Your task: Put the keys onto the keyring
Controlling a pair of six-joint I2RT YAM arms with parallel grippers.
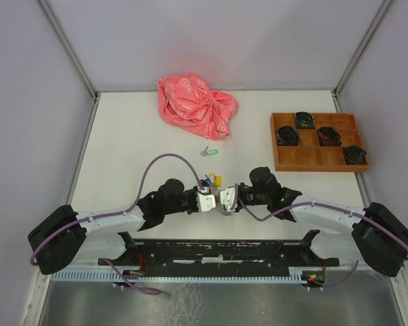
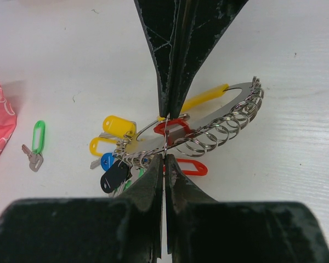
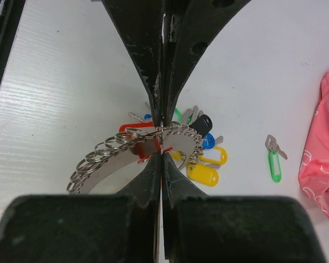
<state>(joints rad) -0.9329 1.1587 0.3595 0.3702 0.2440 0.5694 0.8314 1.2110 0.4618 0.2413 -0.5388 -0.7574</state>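
The keyring (image 2: pixel 230 118) is a curved metal plate carrying a row of split rings (image 3: pixel 107 150), lifted between my two grippers at the table's centre. Bunched keys with yellow (image 2: pixel 119 126), blue and black tags hang from its one end. A red tag (image 2: pixel 172 129) sits at the rings right by the fingertips, and a second red tag (image 2: pixel 191 167) lies just beneath. My left gripper (image 2: pixel 166 137) is shut on a thin wire ring of it. My right gripper (image 3: pixel 162 138) is shut on the rings from the other side. The green-tagged key (image 1: pixel 209 152) lies loose on the table beyond.
A crumpled pink bag (image 1: pixel 196 105) lies at the back centre, close behind the green-tagged key. A wooden compartment tray (image 1: pixel 319 168) with several black items stands at the right. A black rail (image 1: pixel 217 255) runs along the near edge between the arm bases.
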